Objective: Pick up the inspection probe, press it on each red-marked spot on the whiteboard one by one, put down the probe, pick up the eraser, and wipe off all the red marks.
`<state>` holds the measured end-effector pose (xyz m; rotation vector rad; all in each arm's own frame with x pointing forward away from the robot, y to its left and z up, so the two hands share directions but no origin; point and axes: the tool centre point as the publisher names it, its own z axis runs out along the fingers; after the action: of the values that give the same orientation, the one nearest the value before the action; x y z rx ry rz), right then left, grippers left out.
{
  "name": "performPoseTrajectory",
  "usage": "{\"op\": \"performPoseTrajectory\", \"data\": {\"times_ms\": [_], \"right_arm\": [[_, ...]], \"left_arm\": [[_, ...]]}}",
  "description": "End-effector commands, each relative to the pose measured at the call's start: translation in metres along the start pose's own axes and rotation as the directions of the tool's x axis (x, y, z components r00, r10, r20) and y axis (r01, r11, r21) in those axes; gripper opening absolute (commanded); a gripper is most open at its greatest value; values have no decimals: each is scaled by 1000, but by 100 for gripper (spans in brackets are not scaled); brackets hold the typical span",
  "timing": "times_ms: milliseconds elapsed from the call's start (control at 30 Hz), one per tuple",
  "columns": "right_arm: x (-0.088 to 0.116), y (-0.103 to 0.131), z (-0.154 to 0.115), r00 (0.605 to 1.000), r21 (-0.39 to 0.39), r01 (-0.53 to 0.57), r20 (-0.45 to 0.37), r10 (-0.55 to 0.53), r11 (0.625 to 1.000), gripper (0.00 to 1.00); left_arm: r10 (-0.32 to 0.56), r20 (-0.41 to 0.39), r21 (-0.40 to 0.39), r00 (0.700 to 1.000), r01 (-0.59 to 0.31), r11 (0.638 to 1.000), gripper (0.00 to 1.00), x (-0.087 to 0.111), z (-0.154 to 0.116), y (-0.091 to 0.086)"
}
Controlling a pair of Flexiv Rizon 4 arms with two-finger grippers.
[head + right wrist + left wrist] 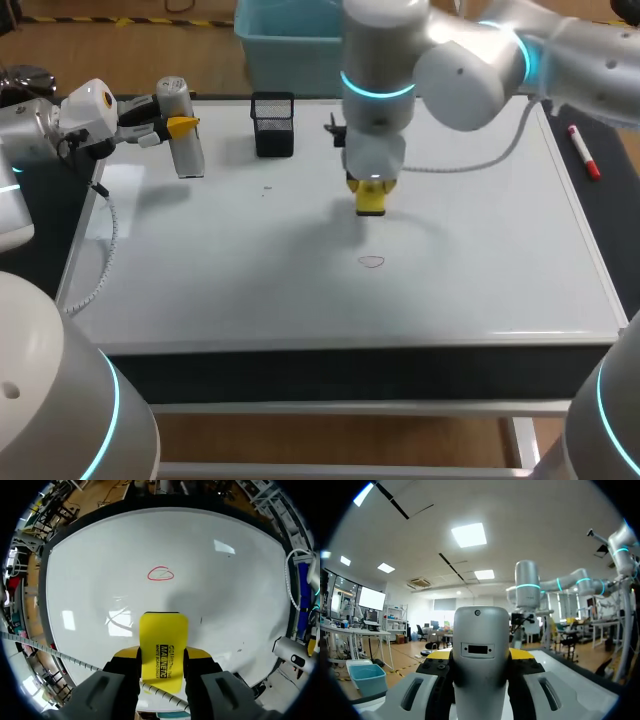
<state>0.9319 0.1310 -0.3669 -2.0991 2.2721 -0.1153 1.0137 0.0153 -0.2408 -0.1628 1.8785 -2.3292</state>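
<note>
My right gripper (371,197) hangs over the middle of the whiteboard (480,270), shut on a yellow eraser (163,649) that points down at the board. A small red-outlined mark (371,262) lies on the board just ahead of the eraser (371,199), also seen as a red oval mark (160,573) in the right wrist view. At the board's far left, my left gripper (183,127) is shut on the grey inspection probe (184,140), held upright. In the left wrist view the probe (481,660) fills the space between the fingers.
A black mesh pen holder (273,124) stands at the far edge of the board. A red marker (584,152) lies beside the board's right edge. A coiled white cable (108,235) trails from my left arm along the board's left side.
</note>
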Motion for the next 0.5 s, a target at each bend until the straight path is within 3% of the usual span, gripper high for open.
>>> {"op": "performPoseTrajectory", "data": {"times_ms": [33,500], "right_arm": [[28,-4,-6,999,1,-27,34,27,1000,0],[110,-27,-2,980,-1,-201,-11,201,980,0]], "left_arm": [[0,-3,2,1000,0,1000,0,-1,0,0],[0,-3,2,1000,0,1000,0,-1,0,0]]}}
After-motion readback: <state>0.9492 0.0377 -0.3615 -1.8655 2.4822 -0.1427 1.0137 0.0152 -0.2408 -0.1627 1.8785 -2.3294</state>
